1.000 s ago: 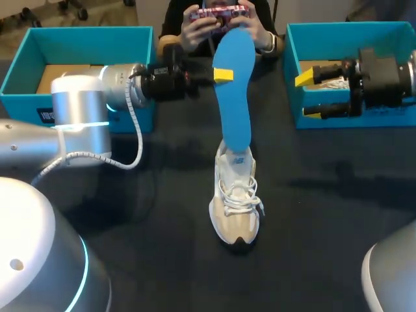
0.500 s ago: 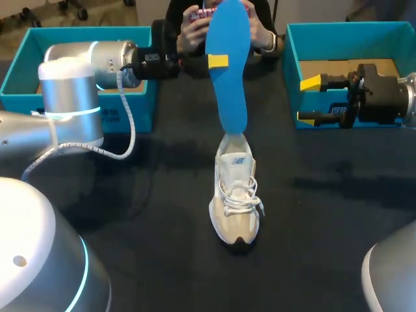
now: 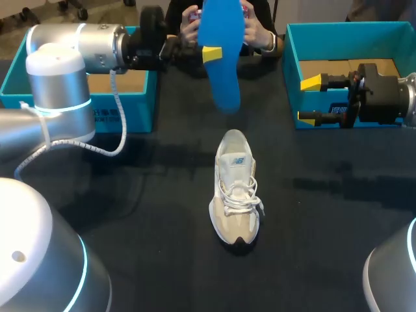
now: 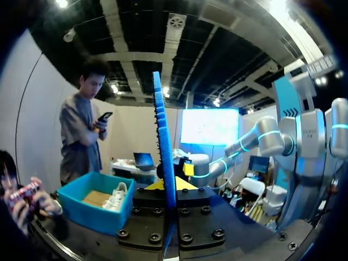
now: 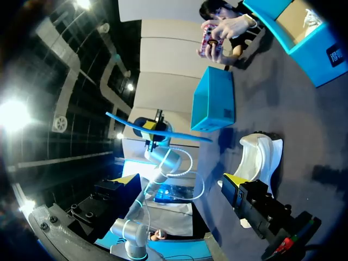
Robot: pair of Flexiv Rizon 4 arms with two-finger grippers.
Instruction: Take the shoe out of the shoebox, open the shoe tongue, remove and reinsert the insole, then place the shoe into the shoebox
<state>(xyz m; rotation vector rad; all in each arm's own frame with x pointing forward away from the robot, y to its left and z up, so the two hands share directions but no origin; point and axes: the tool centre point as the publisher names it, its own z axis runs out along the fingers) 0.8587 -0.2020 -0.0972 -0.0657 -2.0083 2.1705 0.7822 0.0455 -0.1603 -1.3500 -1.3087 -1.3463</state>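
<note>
A beige and white shoe point(image 3: 235, 188) stands upright in the middle of the dark table, toe toward me. My left gripper point(image 3: 209, 53) is shut on the blue insole point(image 3: 220, 71), which hangs in the air beyond the shoe, its lower end clear of the shoe's opening. In the left wrist view the insole point(image 4: 163, 141) stands edge-on between the yellow tips of that gripper point(image 4: 166, 187). My right gripper point(image 3: 309, 100) stands open and empty at the front wall of the right shoebox point(image 3: 390, 32). The right wrist view shows two yellow fingertips point(image 5: 230, 181), the shoe point(image 5: 262, 156) and the insole point(image 5: 160, 131).
A second teal shoebox point(image 3: 19, 71) stands at the far left, behind my left arm. The right shoebox point(image 4: 87, 204) holds another white shoe point(image 4: 116, 196). Bare table lies around the shoe on all sides.
My left gripper has lifted the insole up, pulling its lower end out of the shoe. The right gripper stayed in place.
</note>
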